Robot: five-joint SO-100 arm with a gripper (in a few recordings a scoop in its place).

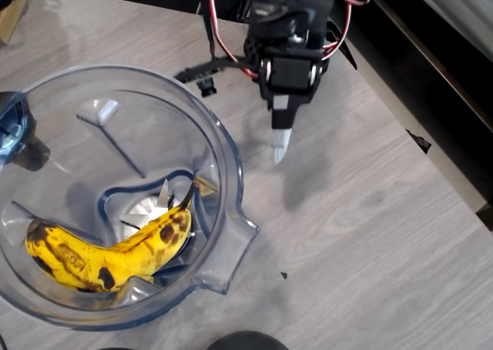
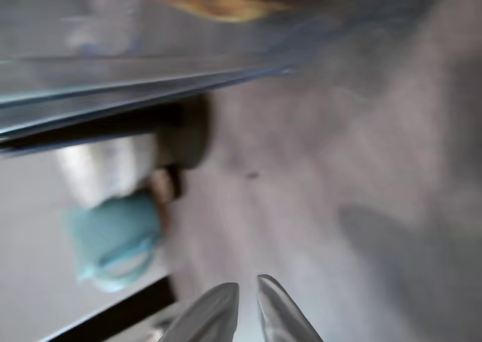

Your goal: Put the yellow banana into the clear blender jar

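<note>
Banana in jar, arm clear.
Yellow banana (image 1: 104, 254) lies at clear blender jar (image 1: 228, 153) bottom, ~7 o'clock, on blade. End effector (image 1: 280, 146) empty, nearly closed, over tabletop (image 1: 370, 234). Risk: swing clips jar rim.

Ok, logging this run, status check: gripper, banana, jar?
Gripper shut, empty, over bare table right of jar. Yellow banana inside clear blender jar, lying on the blade. Nothing in the way.

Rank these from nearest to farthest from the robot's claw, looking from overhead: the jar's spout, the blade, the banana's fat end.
From the gripper:
1. Spout, on the jar's right rim, below the gripper.
2. Blade, at the jar's bottom, further left.
3. Banana's fat end, by the jar's left wall.
</note>
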